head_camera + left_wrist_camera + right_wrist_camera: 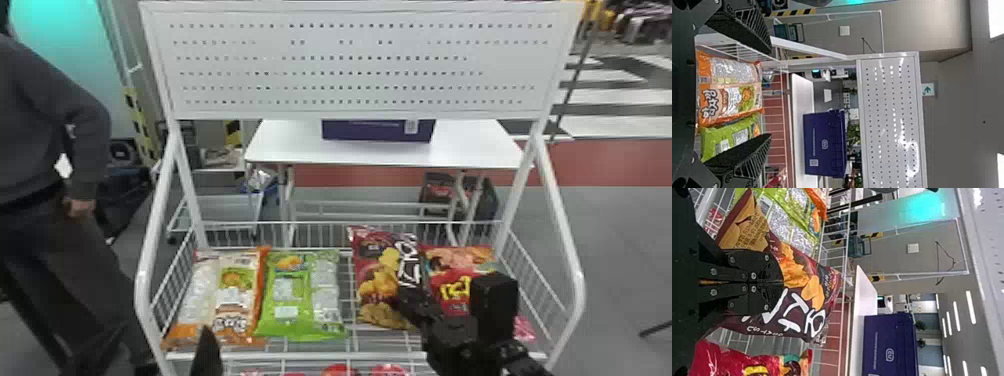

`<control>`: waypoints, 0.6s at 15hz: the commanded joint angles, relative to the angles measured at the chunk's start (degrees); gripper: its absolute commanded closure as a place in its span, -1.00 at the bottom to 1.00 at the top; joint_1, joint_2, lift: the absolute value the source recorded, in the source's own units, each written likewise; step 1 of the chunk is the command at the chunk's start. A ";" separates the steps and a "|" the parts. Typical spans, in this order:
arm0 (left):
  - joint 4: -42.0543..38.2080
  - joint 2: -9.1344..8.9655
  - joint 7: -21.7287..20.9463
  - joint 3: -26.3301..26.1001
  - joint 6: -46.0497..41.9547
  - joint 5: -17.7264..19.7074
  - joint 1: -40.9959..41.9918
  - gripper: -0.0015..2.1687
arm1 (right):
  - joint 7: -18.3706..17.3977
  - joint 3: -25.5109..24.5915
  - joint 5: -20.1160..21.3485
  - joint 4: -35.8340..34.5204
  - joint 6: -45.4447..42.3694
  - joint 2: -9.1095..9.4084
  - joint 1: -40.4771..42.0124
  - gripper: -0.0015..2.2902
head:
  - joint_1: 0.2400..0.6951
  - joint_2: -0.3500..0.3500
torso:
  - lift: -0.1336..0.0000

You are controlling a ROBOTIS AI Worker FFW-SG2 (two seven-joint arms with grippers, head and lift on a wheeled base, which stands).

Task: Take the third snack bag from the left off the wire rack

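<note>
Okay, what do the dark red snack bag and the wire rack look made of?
Dark red snack bag: probably glossy printed plastic film, since it creases and shines. Wire rack: apparently white-coated metal, going by its thin straight rods and tubular frame.

snack bag (pixel 382 270) corner under right tool (pixel 774 284), red bag (pixel 450 285) partly behind arm (pixel 492 310)

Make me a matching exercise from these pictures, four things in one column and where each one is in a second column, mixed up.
Things
1. orange snack bag
2. green snack bag
3. dark red snack bag
4. blue box

Places
A. on the white table behind the wire rack
B. held in the right tool
C. leftmost on the rack
D. second from the left on the rack

Pairs: 1-C, 2-D, 3-B, 4-A
</note>
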 commanded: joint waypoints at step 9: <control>-0.79 0.07 0.00 0.99 -1.49 0.21 1.06 -0.87 | -0.38 -21.55 -14.18 -23.07 -24.21 -12.54 30.91 0.96 | 0.14 0.00 | 1.00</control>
